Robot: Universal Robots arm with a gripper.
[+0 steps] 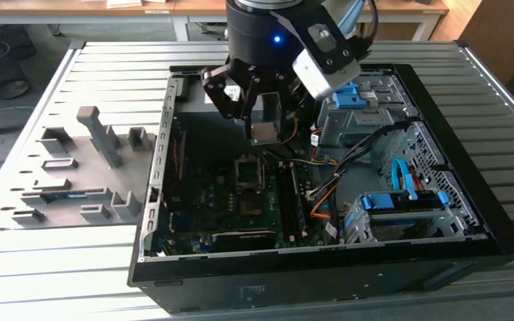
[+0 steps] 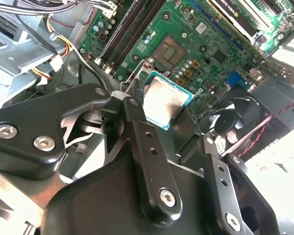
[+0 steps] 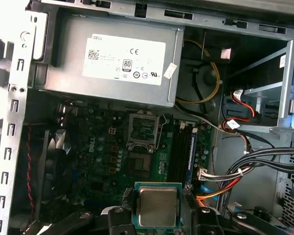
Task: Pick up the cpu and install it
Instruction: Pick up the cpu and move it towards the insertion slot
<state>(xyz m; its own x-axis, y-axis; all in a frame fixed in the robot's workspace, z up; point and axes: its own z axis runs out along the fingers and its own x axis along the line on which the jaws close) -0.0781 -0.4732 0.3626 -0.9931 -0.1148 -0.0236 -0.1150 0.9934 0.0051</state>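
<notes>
My gripper (image 1: 265, 127) hangs over the open computer case, shut on the cpu. The cpu (image 3: 157, 206) is a thin square chip with a silvery top and green edge, pinched between my two black fingertips (image 3: 128, 201) by its opposite sides. In the second wrist view the cpu (image 2: 162, 101) shows tilted above the green motherboard (image 2: 225, 44). The open cpu socket (image 3: 143, 130) lies on the motherboard (image 3: 103, 147) below and ahead of the chip; in the exterior view the socket (image 1: 249, 172) sits just under my gripper.
A grey power supply (image 3: 112, 63) fills the case's back. Memory slots (image 3: 183, 152) run beside the socket. Bundled cables (image 3: 255, 164) and a blue-handled drive cage (image 1: 400, 204) stand at the exterior view's right. A black fan (image 3: 59, 156) sits by the case wall. A grey fixture tray (image 1: 78, 174) lies outside.
</notes>
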